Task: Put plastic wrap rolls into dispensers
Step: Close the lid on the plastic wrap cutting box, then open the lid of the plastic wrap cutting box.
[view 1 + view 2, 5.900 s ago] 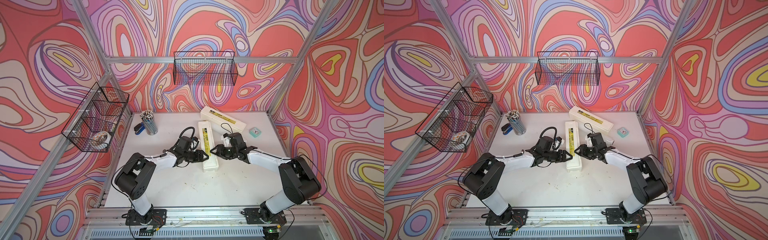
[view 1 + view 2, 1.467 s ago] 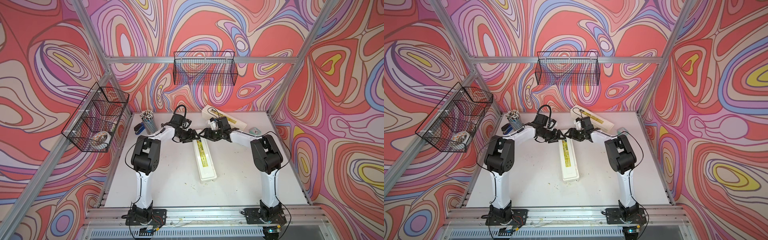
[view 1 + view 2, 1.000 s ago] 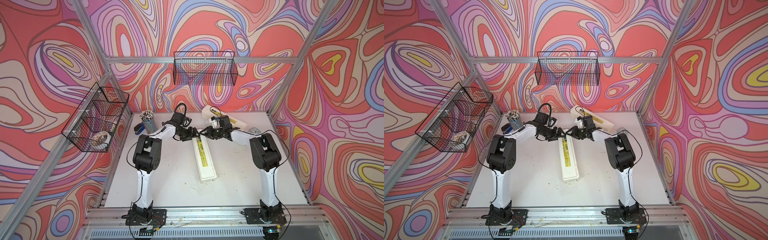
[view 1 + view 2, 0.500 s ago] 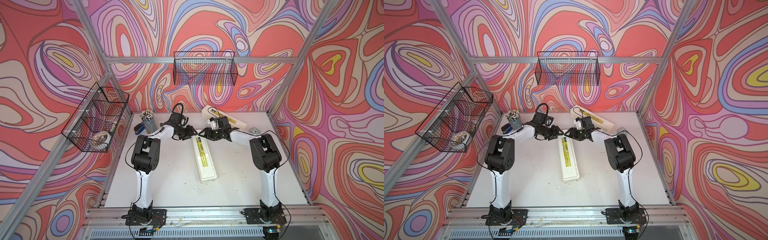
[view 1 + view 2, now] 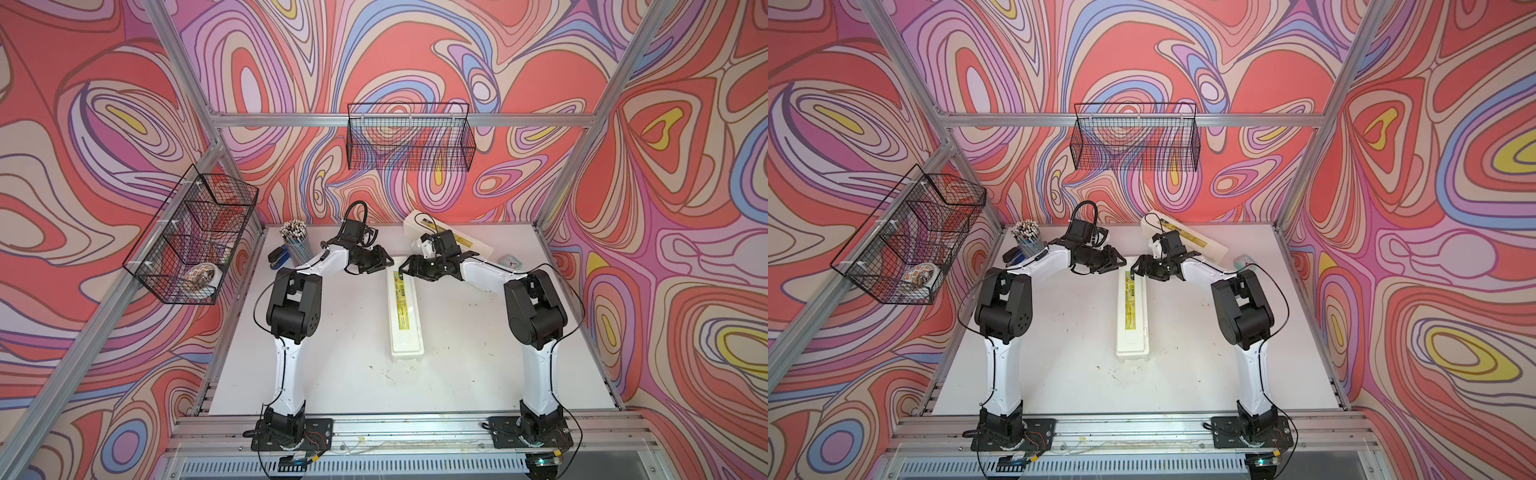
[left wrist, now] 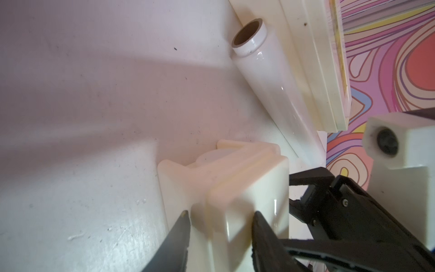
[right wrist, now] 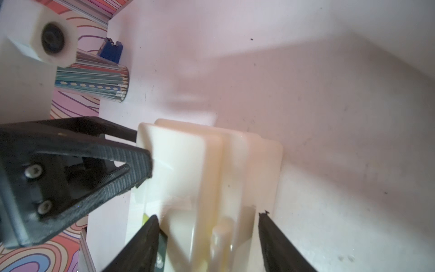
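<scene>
Dispenser (image 5: 405, 309) (image 5: 1131, 316) lies closed mid-table in both top views, long axis near-far; earlier, arms were folded nearer. Left wrist alone shows roll (image 6: 277, 94) beside far dispenser (image 6: 313, 58); left gripper (image 6: 221, 213) narrowly straddles dispenser end, grip uncertain. Right wrist: right gripper (image 7: 208, 215) parted around it.

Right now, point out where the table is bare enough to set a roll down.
Bare: the table between the left arm and the middle dispenser; between that dispenser and the right arm; the front strip before it. Crowded: the back, with the left gripper, right gripper, far dispenser, roll, pencil cup, stapler.
</scene>
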